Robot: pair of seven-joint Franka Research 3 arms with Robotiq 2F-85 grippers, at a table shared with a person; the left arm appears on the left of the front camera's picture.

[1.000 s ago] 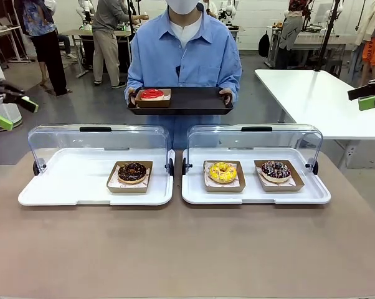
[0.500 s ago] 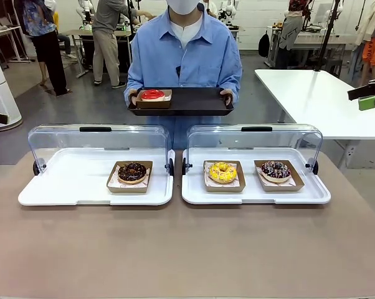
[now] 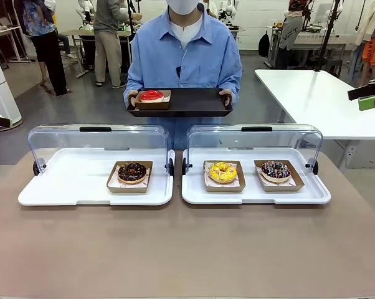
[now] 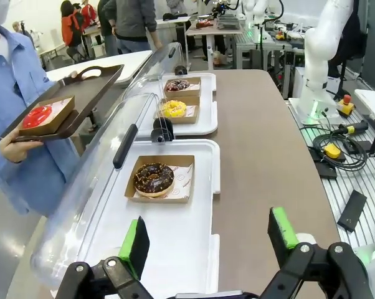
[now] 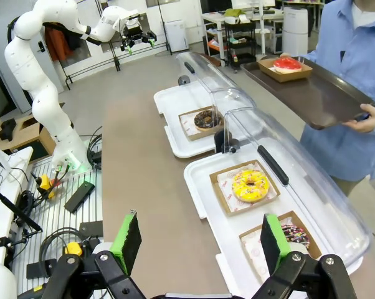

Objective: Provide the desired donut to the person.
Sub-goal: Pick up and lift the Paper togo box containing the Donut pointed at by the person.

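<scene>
The person (image 3: 184, 56) stands at the far side holding a black tray (image 3: 194, 103) with a red donut (image 3: 152, 95) in a cardboard box at its left end. On the table, a chocolate donut (image 3: 132, 172) sits in the left white tray (image 3: 63, 187). A yellow donut (image 3: 222, 172) and a dark sprinkled donut (image 3: 275, 169) sit in the right white tray (image 3: 312, 193). My left gripper (image 4: 208, 240) hangs open off the table's left end, well away from the donuts. My right gripper (image 3: 369, 95) is open and empty high at the right edge.
Both trays have clear hinged lids (image 3: 100, 140) standing open along their far edges. The brown tabletop (image 3: 187, 249) in front of the trays is bare. A white table (image 3: 318, 93) stands at the back right. Other people stand farther back.
My left gripper has drawn back to the left, almost out of the front view. The person, their tray and my right gripper have stayed put.
</scene>
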